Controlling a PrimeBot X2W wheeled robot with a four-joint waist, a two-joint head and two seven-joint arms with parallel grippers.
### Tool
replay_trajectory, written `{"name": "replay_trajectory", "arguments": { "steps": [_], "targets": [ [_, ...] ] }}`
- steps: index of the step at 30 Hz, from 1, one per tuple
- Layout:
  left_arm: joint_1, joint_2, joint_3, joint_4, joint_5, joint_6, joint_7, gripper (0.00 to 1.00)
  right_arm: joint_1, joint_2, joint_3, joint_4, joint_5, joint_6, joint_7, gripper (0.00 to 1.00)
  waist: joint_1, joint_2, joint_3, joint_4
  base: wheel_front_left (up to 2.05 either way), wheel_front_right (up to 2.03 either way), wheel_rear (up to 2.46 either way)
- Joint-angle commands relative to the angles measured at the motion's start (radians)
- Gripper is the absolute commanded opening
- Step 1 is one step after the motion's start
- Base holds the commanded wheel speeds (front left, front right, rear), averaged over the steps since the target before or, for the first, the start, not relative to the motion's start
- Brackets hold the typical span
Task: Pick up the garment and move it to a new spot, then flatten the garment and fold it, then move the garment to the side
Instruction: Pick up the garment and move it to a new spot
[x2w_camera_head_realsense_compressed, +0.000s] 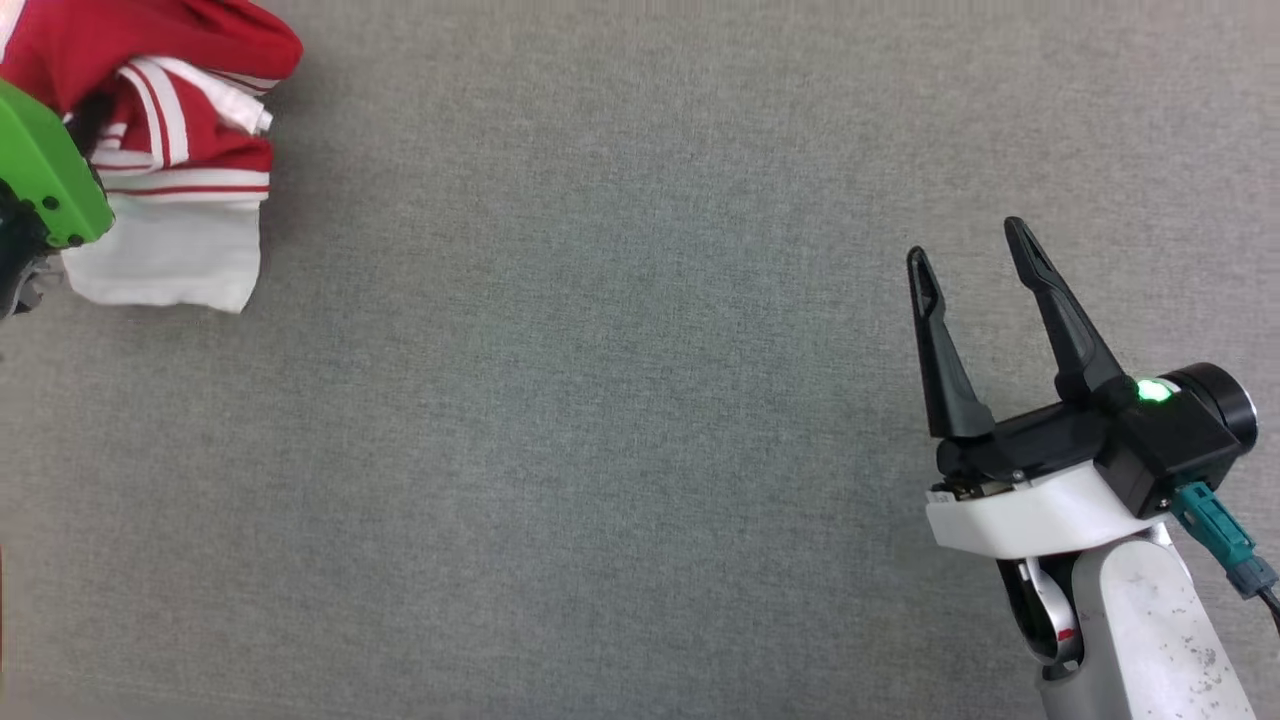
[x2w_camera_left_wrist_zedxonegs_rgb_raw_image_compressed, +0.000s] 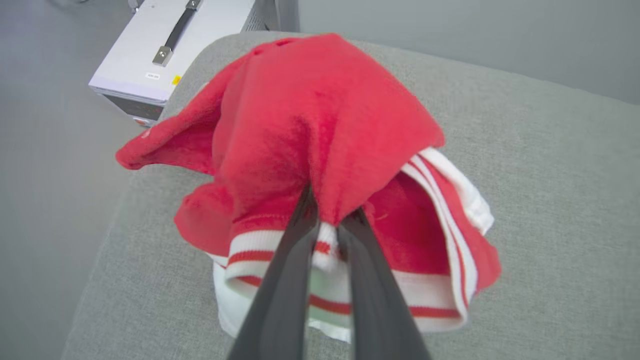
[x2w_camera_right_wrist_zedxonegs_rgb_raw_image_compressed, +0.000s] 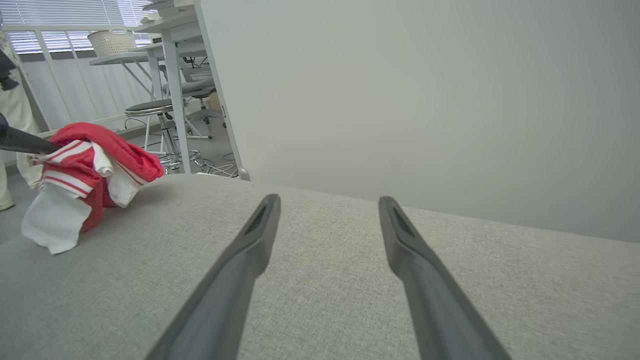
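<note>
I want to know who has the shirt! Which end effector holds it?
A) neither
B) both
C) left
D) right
C: the left end effector is shut on the shirt, while the right end effector is open, away from it.

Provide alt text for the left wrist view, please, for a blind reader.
The left pincer, shut on a bunched red garment with red-and-white striped trim, holds it over the corner of a grey fabric surface; a white box sits beyond.
</note>
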Motion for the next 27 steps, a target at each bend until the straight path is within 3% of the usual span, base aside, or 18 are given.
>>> {"name": "replay_trajectory", "arguments": {
  "steps": [1, 5, 11, 20, 27],
  "targets": [
    [-0.013, 0.014, -0.009, -0.032, 0.001, -0.003, -0.026, 0.0, 0.014, 0.005, -0.009, 0.007, 0.013, -0.001, -0.009, 1.0, -0.0001, 0.0, -0.094, -0.013, 0.0, 0.0, 0.0],
    [-0.026, 0.025, -0.029, -0.114, 0.026, -0.003, -0.087, 0.0, 0.038, 0.01, -0.021, 0.018, 0.03, -0.001, -0.009, 1.0, -0.0001, 0.0, -0.157, -0.031, 0.0, 0.0, 0.0],
    [-0.02, -0.006, -0.07, -0.23, 0.066, 0.0, -0.132, 0.0, 0.072, 0.012, -0.042, 0.018, 0.065, -0.001, -0.009, 1.0, -0.0001, 0.0, -0.235, -0.065, 0.0, 0.0, 0.0],
    [0.045, -0.112, -0.187, -0.382, 0.111, 0.004, -0.154, 0.0, 0.099, 0.012, -0.103, 0.004, 0.071, -0.001, -0.009, 1.0, -0.0001, 0.0, -0.282, -0.151, 0.0, 0.0, 0.0],
    [0.099, -0.221, -0.32, -0.385, 0.178, 0.002, -0.209, 0.0, 0.111, 0.012, -0.144, -0.002, 0.076, -0.001, -0.009, 1.0, -0.0001, 0.0, -0.269, -0.238, 0.0, 0.0, 0.0]
  ]
}}
